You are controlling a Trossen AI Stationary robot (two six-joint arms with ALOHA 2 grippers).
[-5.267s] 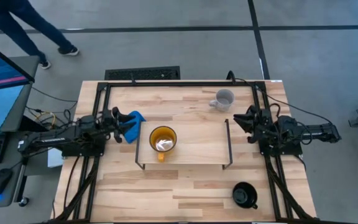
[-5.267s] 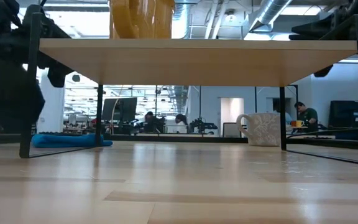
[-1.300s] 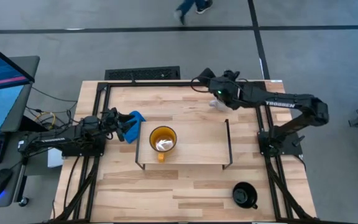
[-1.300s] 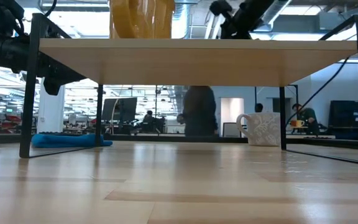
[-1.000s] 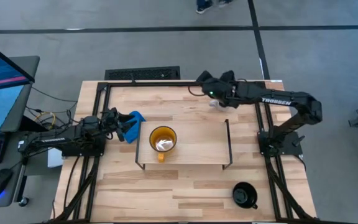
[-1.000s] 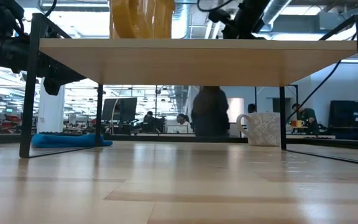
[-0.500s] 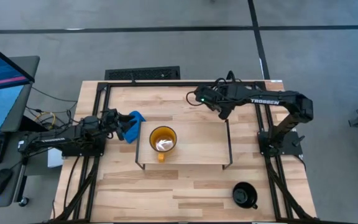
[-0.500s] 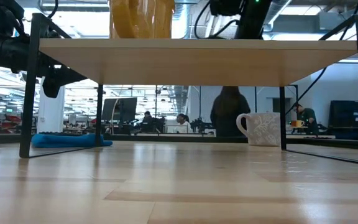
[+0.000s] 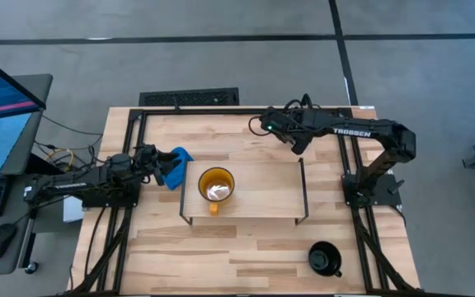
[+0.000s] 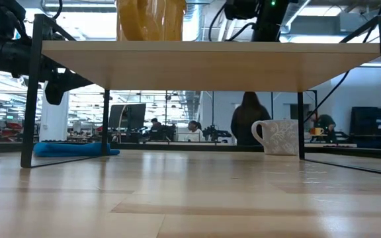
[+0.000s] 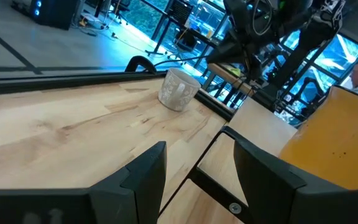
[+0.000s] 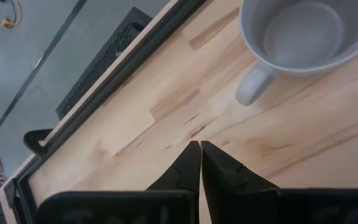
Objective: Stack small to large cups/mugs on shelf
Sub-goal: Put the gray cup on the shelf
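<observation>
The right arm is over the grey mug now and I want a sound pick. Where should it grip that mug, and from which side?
The pale grey mug stands upright, mouth open upward, on the table, with its handle sticking out sideways. Probably best to come from above and pinch the rim away from the handle, one finger inside. The right gripper is shut and would first have to open.

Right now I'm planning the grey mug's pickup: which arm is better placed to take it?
Right. The right gripper hangs just above the grey mug, fingers shut. The left gripper waits by the blue cloth, beyond the shelf.
</observation>
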